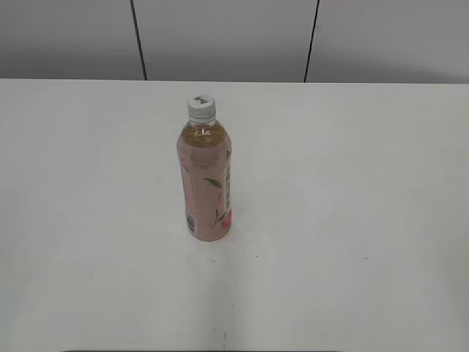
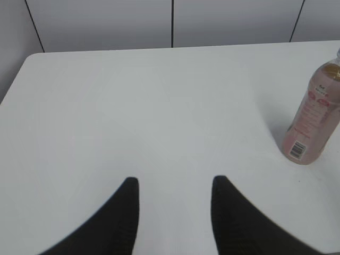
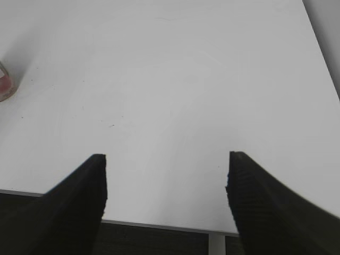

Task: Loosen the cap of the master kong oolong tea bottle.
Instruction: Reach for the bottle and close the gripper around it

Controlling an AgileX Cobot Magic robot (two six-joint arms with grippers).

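The master kong oolong tea bottle [image 1: 206, 183] stands upright near the middle of the white table, with amber tea, a pink label, green leaf art and a barcode. Its white ribbed cap [image 1: 201, 107] sits on top with a small dark mark. The bottle also shows at the right edge of the left wrist view [image 2: 313, 119] and as a sliver at the left edge of the right wrist view [image 3: 4, 85]. My left gripper [image 2: 175, 183] is open and empty, well left of the bottle. My right gripper [image 3: 166, 158] is open and empty over the table's front edge. Neither gripper shows in the exterior view.
The white table [image 1: 352, 183] runs back to a grey panelled wall [image 1: 220, 37]. The table's front edge [image 3: 159, 226] shows below my right gripper, with dark floor beyond it. The table's left corner [image 2: 32, 56] shows in the left wrist view.
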